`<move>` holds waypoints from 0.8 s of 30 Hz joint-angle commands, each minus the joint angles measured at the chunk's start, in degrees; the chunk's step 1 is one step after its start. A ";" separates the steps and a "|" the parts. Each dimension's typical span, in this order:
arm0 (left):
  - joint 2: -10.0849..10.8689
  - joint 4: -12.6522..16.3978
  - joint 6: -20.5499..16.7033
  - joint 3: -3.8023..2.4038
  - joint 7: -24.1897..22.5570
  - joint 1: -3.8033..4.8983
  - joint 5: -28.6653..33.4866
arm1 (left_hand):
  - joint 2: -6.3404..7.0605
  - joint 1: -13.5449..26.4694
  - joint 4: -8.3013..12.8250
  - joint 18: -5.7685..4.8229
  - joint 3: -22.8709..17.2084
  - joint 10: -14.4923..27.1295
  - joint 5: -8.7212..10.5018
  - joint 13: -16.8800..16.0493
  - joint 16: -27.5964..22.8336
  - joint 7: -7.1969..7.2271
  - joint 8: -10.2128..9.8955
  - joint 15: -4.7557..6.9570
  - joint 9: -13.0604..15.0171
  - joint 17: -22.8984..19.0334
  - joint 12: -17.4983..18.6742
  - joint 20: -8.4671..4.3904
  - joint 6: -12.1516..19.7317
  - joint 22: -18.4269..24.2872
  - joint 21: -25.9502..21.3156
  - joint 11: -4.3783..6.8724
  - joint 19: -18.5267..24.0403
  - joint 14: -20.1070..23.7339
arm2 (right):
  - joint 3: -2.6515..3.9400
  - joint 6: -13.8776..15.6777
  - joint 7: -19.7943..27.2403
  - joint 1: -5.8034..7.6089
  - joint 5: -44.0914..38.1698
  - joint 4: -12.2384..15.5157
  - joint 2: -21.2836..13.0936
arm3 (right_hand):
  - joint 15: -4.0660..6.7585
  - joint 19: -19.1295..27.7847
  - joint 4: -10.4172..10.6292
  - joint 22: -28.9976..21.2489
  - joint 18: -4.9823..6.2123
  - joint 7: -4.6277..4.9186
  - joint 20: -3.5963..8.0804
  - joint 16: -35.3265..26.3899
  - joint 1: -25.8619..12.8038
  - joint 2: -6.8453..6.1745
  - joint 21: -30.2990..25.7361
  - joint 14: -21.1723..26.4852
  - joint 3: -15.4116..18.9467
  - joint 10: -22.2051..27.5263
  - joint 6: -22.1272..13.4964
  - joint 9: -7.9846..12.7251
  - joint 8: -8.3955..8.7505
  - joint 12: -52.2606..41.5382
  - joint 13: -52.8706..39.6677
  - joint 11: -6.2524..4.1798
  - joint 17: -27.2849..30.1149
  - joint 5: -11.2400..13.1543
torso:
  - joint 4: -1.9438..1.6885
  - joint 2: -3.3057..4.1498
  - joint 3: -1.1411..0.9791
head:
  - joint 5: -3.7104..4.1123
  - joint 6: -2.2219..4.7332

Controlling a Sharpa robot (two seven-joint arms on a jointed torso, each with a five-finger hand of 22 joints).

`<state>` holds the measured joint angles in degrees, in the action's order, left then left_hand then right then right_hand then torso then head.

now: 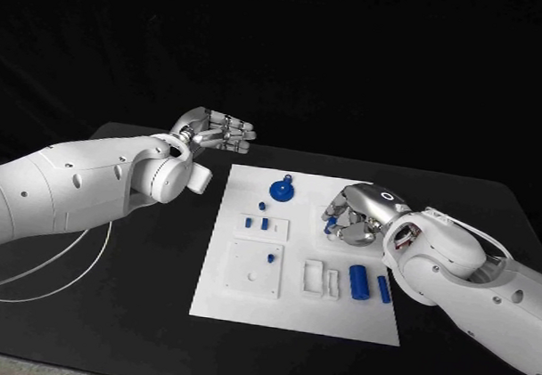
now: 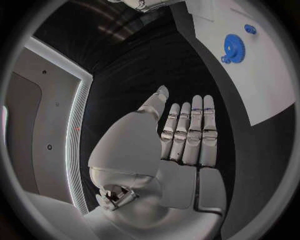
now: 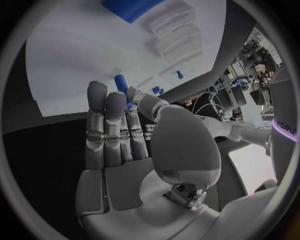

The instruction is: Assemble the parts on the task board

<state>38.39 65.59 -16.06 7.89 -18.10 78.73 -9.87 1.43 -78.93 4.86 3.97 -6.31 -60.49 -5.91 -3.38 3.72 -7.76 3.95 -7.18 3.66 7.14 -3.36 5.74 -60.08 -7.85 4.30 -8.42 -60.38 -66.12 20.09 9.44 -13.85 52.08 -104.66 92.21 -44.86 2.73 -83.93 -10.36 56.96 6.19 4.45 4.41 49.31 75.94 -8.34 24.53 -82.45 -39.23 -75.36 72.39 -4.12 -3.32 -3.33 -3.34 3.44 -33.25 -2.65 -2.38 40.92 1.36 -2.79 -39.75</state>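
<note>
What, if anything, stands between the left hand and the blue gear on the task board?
Nothing visible. The left hand is above bare black table beside the task board; the blue gear lies uncovered near that edge.

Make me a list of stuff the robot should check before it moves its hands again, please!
1. Left hand free: ok. It is off the white board, over the black table, fingers straight and holding nothing.
2. Right hand holding a piece: ok, probably. A small blue piece shows at its fingertips, though how firmly it is held cannot be told.
3. Blue gear out of the way: ok. It lies at the board's far edge, apart from both hands.
4. Blue cylinder lying still near the right arm: ok.
5. Where the held piece should go: cannot tell.
</note>
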 commanded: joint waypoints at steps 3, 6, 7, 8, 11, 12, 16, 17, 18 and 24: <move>-0.37 -0.35 0.80 -0.05 -0.31 0.03 0.26 | -0.28 0.17 -0.07 -0.47 0.27 0.42 0.45 0.03 -0.21 -0.19 -0.05 0.09 -0.06 0.01 -0.03 0.37 -0.34 0.11 0.20 -0.06 0.01 0.40 | 1.23 3.84 1.09 0.14 -1.26 2.75 -0.43 | 0.59 -1.32 0.65 0.36 0.80 0.05 0.38 -0.25 0.67 0.48 0.10 -0.10 0.20 -2.15 0.44 0.11 -0.37 -0.17 -0.14 -1.87 -0.08 -0.09 | -0.01 -0.05 0.02 | -0.38 -0.10; -0.55 -0.54 0.95 -0.05 -0.22 0.03 0.26 | -0.28 0.17 -0.07 -0.47 0.27 0.42 0.45 0.03 -0.21 -0.19 -0.05 0.09 -0.06 0.01 -0.03 0.37 -0.34 0.11 0.20 -0.06 0.01 0.40 | 2.12 4.19 1.44 0.29 -1.44 4.80 -0.62 | 0.66 -1.34 0.67 0.48 0.83 0.04 0.45 -0.28 0.76 0.42 0.06 -0.09 0.19 -2.21 0.47 0.11 -0.36 -0.17 -0.15 -1.89 -0.13 -0.09 | -0.04 -0.03 0.05 | -0.56 -0.11; -0.61 -0.59 0.99 -0.05 -0.19 0.02 0.26 | -0.28 0.17 -0.07 -0.47 0.27 0.42 0.45 0.03 -0.21 -0.19 -0.05 0.09 -0.06 0.01 -0.03 0.37 -0.34 0.11 0.20 -0.06 0.01 0.40 | 2.30 4.25 1.53 0.32 -1.52 5.42 -0.65 | 0.68 -1.35 0.67 0.54 0.84 0.02 0.47 -0.30 0.79 0.38 0.05 -0.08 0.19 -2.25 0.51 0.11 -0.37 -0.17 -0.14 -1.90 -0.15 -0.09 | -0.04 -0.04 0.05 | -0.58 -0.14; -0.66 -0.62 1.02 -0.05 -0.17 0.02 0.26 | -0.28 0.17 -0.07 -0.47 0.27 0.42 0.45 0.03 -0.21 -0.19 -0.05 0.09 -0.06 0.01 -0.03 0.37 -0.34 0.11 0.20 -0.06 0.01 0.40 | 2.43 4.28 1.63 0.35 -1.57 6.00 -0.65 | 0.68 -1.35 0.67 0.54 0.84 0.02 0.47 -0.30 0.79 0.38 0.05 -0.08 0.19 -2.25 0.51 0.11 -0.37 -0.17 -0.14 -1.90 -0.15 -0.09 | -0.05 -0.03 0.06 | -0.59 -0.16; -0.74 -0.69 1.05 -0.05 -0.13 0.02 0.26 | -0.27 0.11 -0.12 -0.46 0.42 0.53 0.57 0.03 -0.21 -0.21 -0.06 0.05 -0.06 0.03 -0.02 0.41 -0.29 0.20 0.18 -0.10 0.04 0.50 | 2.67 4.07 1.95 0.40 -1.47 7.34 -0.36 | 0.71 -1.35 0.70 0.70 0.84 0.00 0.49 -0.35 0.79 0.31 -0.05 -0.08 0.22 -2.33 0.60 0.10 -0.37 -0.17 -0.15 -1.92 -0.23 -0.09 | -0.02 -0.01 0.09 | -0.95 -0.17; -0.76 -0.71 1.05 -0.05 -0.13 0.02 0.26 | -0.27 0.11 -0.12 -0.46 0.42 0.53 0.57 0.03 -0.21 -0.21 -0.06 0.05 -0.06 0.03 -0.02 0.41 -0.29 0.20 0.18 -0.10 0.04 0.50 | 2.71 3.95 2.12 0.41 -1.39 7.62 -0.17 | 0.71 -1.35 0.70 0.70 0.84 0.00 0.49 -0.35 0.79 0.31 -0.05 -0.08 0.22 -2.33 0.60 0.10 -0.37 -0.17 -0.15 -1.92 -0.23 -0.09 | 0.02 0.00 0.10 | -1.13 -0.18; -0.86 -0.86 1.15 -0.05 -0.07 0.01 0.26 | -0.27 0.11 -0.12 -0.46 0.42 0.53 0.57 0.03 -0.21 -0.21 -0.06 0.05 -0.06 0.03 -0.02 0.41 -0.29 0.20 0.18 -0.10 0.04 0.50 | 2.44 3.47 2.93 0.43 -1.14 8.48 1.23 | 0.71 -1.32 0.69 0.77 0.83 0.01 0.50 -0.43 0.78 0.29 -0.14 -0.05 0.22 -2.33 0.58 0.11 -0.36 -0.17 -0.15 -1.92 -0.24 -0.09 | 0.11 -0.09 0.16 | -1.57 -0.26; -0.89 -0.89 1.19 -0.05 -0.03 0.01 0.26 | -0.27 0.11 -0.12 -0.46 0.42 0.53 0.57 0.03 -0.21 -0.21 -0.06 0.05 -0.06 0.03 -0.02 0.41 -0.29 0.20 0.18 -0.10 0.04 0.50 | 2.20 3.42 3.10 0.43 -1.11 8.59 1.57 | 0.74 -1.32 0.66 0.80 0.83 0.01 0.51 -0.46 0.79 0.30 -0.18 -0.05 0.22 -2.33 0.58 0.11 -0.36 -0.17 -0.15 -1.92 -0.24 -0.09 | 0.07 -0.08 0.16 | -1.67 -0.23; -0.95 -0.95 1.24 -0.05 0.01 0.01 0.26 | -0.27 0.11 -0.12 -0.46 0.42 0.53 0.57 0.03 -0.21 -0.21 -0.06 0.05 -0.06 0.03 -0.02 0.41 -0.29 0.20 0.18 -0.10 0.04 0.50 | 1.81 3.35 3.29 0.43 -1.08 8.68 2.01 | 0.73 -1.34 0.65 0.83 0.83 0.02 0.52 -0.49 0.77 0.35 -0.21 -0.05 0.23 -2.33 0.56 0.12 -0.35 -0.17 -0.15 -1.92 -0.25 -0.09 | 0.09 -0.10 0.15 | -1.79 -0.21; -1.67 -1.42 1.51 -0.04 0.18 -0.04 0.26 | -0.27 0.11 -0.12 -0.46 0.42 0.53 0.57 0.03 -0.21 -0.21 -0.06 0.05 -0.06 0.03 -0.02 0.41 -0.29 0.20 0.18 -0.10 0.04 0.50 | -1.40 2.78 4.34 0.43 -0.99 8.68 4.48 | 0.77 -1.36 0.53 0.92 0.85 0.02 0.56 -0.58 0.75 0.44 -0.34 -0.06 0.30 -2.29 0.53 0.12 -0.35 -0.16 -0.14 -1.92 -0.28 -0.09 | -0.11 -0.17 0.20 | -2.81 -0.33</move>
<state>36.95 64.20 -15.58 7.89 -17.81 78.68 -9.87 1.43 -78.93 4.71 3.98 -6.16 -60.29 -5.49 -3.38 3.72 -7.76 3.95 -7.18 3.66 7.14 -3.36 5.83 -60.08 -7.71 4.30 -8.62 -60.30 -66.12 18.79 12.76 -11.27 52.55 -105.24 100.85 -40.67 3.17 -84.14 -9.95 57.83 6.14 4.60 4.60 49.09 76.27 -8.06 24.54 -82.49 -39.12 -75.35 72.54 -4.04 -3.30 -3.31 -3.34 3.44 -33.49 -2.38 -2.37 40.79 1.52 -5.19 -40.01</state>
